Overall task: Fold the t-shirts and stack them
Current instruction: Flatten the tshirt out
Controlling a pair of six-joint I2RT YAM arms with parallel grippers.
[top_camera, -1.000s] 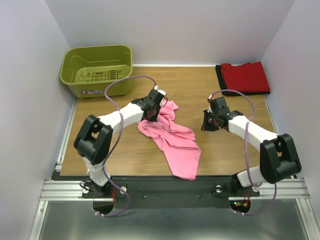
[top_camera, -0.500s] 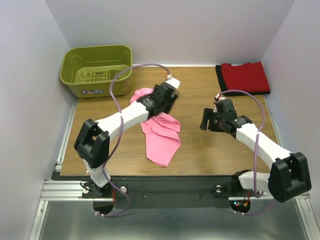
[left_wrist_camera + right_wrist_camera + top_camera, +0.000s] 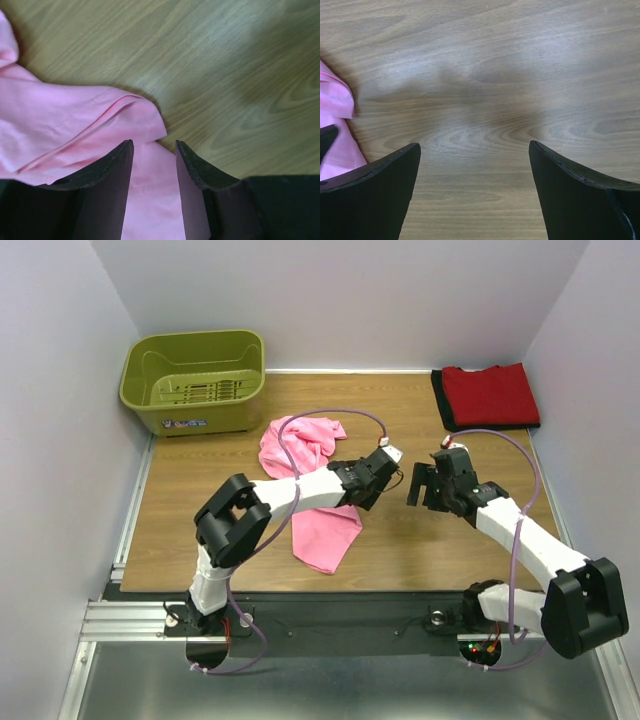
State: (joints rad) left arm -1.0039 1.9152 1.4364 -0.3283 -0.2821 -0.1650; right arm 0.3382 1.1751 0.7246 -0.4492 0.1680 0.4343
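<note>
The pink t-shirt [image 3: 300,442] lies crumpled in the middle of the table, with a flatter part [image 3: 328,532] trailing toward the near edge. My left gripper [image 3: 372,490] hovers over the shirt's right edge. Its jaws [image 3: 153,144] are open, pink cloth [image 3: 75,125] showing beneath and between them, nothing pinched. My right gripper [image 3: 414,488] hangs just to the right, wide open [image 3: 474,146] over bare wood; a bit of pink cloth [image 3: 335,107] shows at the left. The red t-shirt [image 3: 490,393] lies folded at the back right on a black t-shirt, seen only as an edge [image 3: 438,398].
An olive-green plastic basket [image 3: 195,380] stands at the back left corner. The wooden table [image 3: 460,550] ends at a metal rail along the near edge. White walls close in on three sides.
The left gripper carried the pink shirt back, let it go and swung right over its edge; the shirt is now bunched up. The right gripper opened wide and shifted slightly.
</note>
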